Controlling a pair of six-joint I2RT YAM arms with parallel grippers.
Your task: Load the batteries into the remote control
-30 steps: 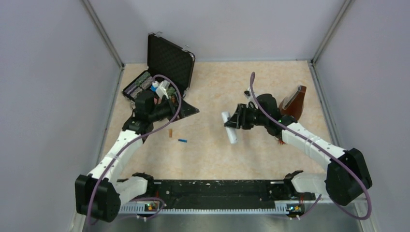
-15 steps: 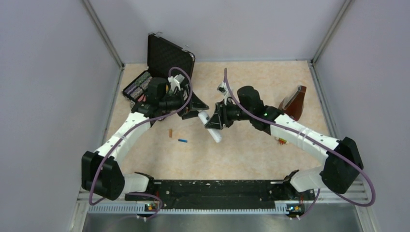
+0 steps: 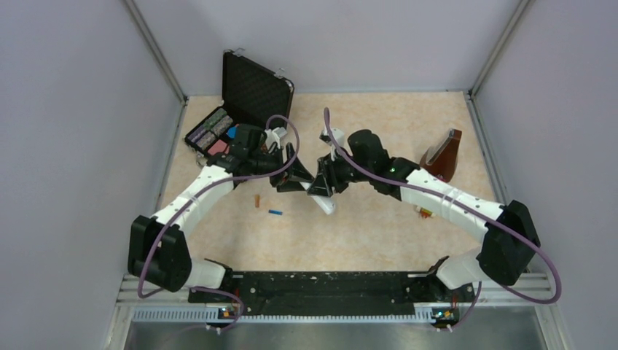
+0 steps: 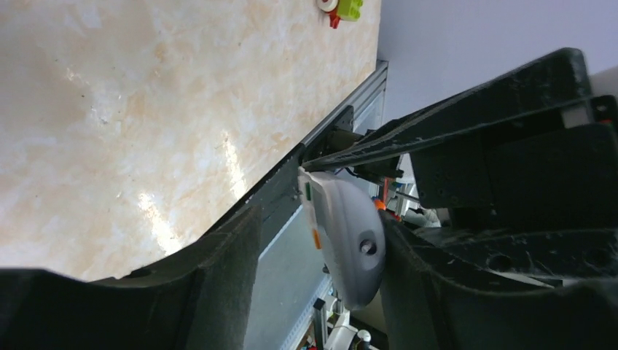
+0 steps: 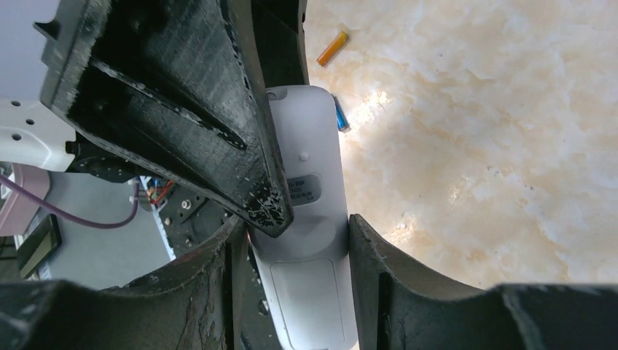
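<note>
Hanging, as far as I can judge, well above the pale marbled bench point(image 3: 379, 233), the slim white-grey rectangular remote control point(image 5: 306, 193) is pinched across its width by the right gripper point(image 3: 321, 182), whose jaws are drawn narrow onto its middle. Its long axis slants from the bench's centre down toward the near edge, and one rounded end pokes out below the grip. The opposite end sits between the fingers of the left gripper point(image 4: 324, 237), which meets the right one almost nose to nose. Those jaws stand parted around the remote, with a sliver of gap on one side in the left wrist view (whether the other finger touches it, I cannot tell).

Both batteries lie flat on the bench to the left of the remote, on the left arm's side. The tiny orange-brown cylinder battery point(image 3: 256, 200) is farther left and the tiny bright blue cylinder battery point(image 3: 275, 212) is nearer the remote; they lie apart from each other and neither is held. The left arm is plainly the closer one, so I would expect it to do the picking.

Bare bench surrounds the batteries. An open black case point(image 3: 251, 91) stands at the far left behind the left arm, and a brown wedge-shaped object point(image 3: 443, 155) sits well apart on the right.
</note>
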